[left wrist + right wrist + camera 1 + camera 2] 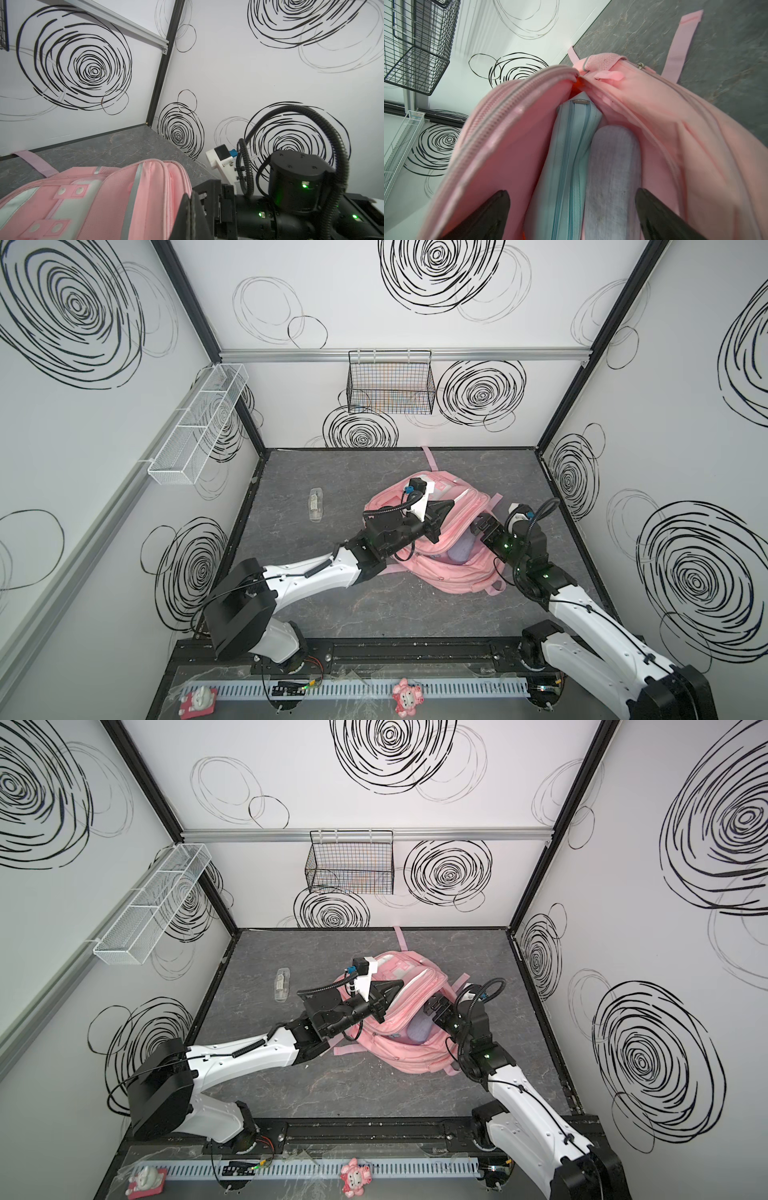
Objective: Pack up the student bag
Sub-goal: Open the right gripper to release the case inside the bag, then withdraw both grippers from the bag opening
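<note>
The pink student bag [457, 572] [415, 1056] lies on the grey table with its main flap raised. My left gripper [446, 506] [193, 199] is shut at the rim of that flap [83, 197] and seems to pinch it, holding it up. At the bag's mouth my right gripper [482, 526] [572, 191] stands open, one finger on each side of the opening. Inside the bag [695, 145] a teal zip pouch [571, 145] and a grey-lilac fabric pouch [612, 162] lie side by side between the fingers, touched by neither. The grey-lilac pouch [461, 551] also shows in both top views.
A clear plastic case [316, 504] [282, 984] lies on the table left of the bag. A black wire basket [390, 383] hangs on the back wall and a white mesh basket [199, 427] on the left wall. Two pink toys [409, 695] sit by the front rail.
</note>
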